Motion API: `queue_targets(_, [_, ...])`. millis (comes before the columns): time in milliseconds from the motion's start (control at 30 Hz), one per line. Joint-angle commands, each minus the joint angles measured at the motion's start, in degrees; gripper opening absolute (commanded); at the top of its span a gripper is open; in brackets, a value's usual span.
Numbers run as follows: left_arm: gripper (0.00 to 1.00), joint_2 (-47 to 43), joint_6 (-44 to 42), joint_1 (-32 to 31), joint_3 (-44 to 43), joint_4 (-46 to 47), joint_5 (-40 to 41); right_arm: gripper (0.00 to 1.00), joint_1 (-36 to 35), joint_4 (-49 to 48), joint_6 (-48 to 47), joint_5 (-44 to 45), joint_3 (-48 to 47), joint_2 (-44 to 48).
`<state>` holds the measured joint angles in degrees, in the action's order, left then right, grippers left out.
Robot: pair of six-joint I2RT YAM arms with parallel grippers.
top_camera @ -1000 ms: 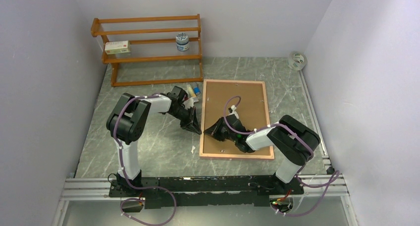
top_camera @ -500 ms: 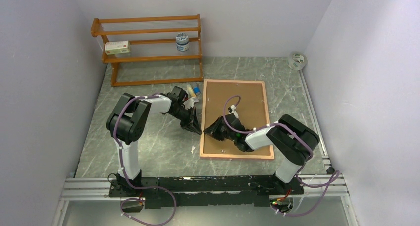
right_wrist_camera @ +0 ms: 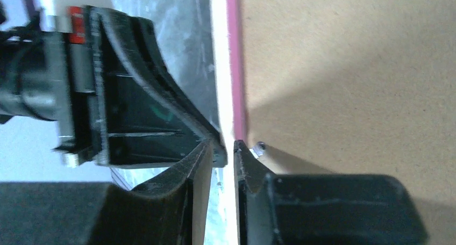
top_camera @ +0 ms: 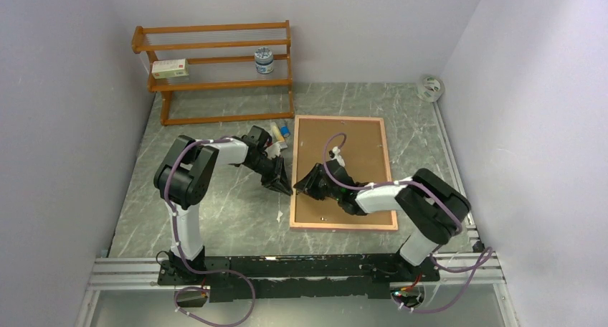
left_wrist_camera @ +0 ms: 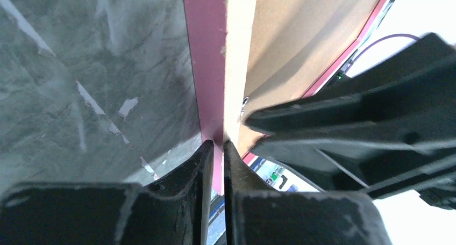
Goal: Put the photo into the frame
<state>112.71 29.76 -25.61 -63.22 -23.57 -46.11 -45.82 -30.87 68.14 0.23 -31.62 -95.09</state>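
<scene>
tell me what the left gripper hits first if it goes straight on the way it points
the frame: the left gripper has its tips right at the pink left edge, so it would likely meet that at once. whether they touch is unclear. the right gripper is just beyond.

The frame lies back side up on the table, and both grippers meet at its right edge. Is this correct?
Not quite. Top view: the left gripper and right gripper meet at the left edge of the frame, which does lie back side up on the table.
</scene>
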Motion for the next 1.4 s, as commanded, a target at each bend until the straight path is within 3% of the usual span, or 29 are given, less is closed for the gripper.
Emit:
queue_targets(0, [0.19, 0.85, 0.00, -1.92, 3.53, -1.21, 8.32, 0.27, 0.73, 12.15, -6.64, 3.89, -6.13, 9.52])
queue_targets(300, [0.19, -2.42, 7.96, -5.85, 8.33, 10.34, 10.59, 0.32, 1.05, 42.11, -23.31, 7.78, -13.48, 16.70])
queue_targets(467, [0.16, -2.11, 13.17, -9.44, 10.30, 15.93, 17.40, 0.33, 1.09, 48.49, -34.39, 8.35, -14.41, 18.39])
queue_targets(1000, [0.26, -0.68, 17.77, -10.90, 13.50, 21.98, 23.79, 0.36, 0.96, 52.21, -40.34, 6.33, -18.16, 10.72])
queue_targets(1200, [0.14, 0.69, 17.85, -11.00, 13.48, 22.08, 23.26, 0.35, 0.94, 52.79, -40.91, 7.85, -20.09, 8.32])
queue_targets(1367, [0.11, 2.34, 17.97, -11.09, 13.77, 22.58, 22.78, 0.34, 0.81, 52.75, -42.09, 7.69, -21.28, 6.49])
